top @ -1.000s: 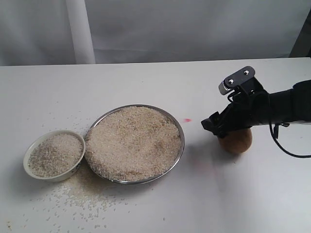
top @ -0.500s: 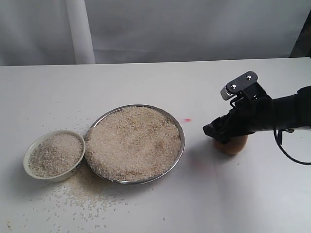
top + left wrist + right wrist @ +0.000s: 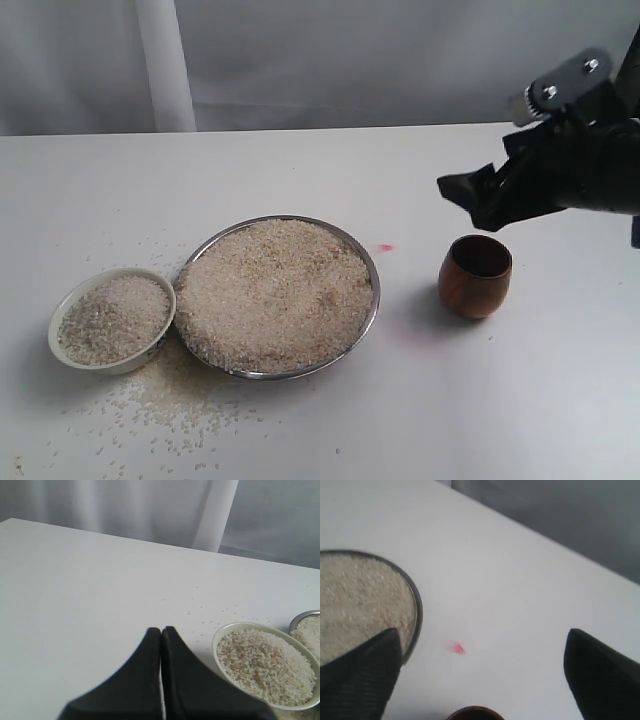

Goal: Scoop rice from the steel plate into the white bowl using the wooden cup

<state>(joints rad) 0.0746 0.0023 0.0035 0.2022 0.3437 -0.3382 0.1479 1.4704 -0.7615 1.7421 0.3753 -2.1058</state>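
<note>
Pale tabletop [image 3: 300, 420], strewn with loose rice [image 3: 275, 290] by the white bowl [image 3: 100, 365]. Risen off the wooden cup [image 3: 475, 277] since a second ago: right gripper [image 3: 475, 200], spread wide, empty, above it. Counted: one cup, upright, right of one steel plate [image 3: 372, 300]; one bowl just beside the plate. Left gripper [image 3: 161, 635] pressed closed, empty.

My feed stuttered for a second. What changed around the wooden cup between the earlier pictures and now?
The right pincer, which was closed around the wooden cup, let go and rose up and to the right in the exterior view, with its jaws open. The cup now stands upright and free on the table, in about the same place. The steel plate, its rice and the white bowl are unchanged.
</note>
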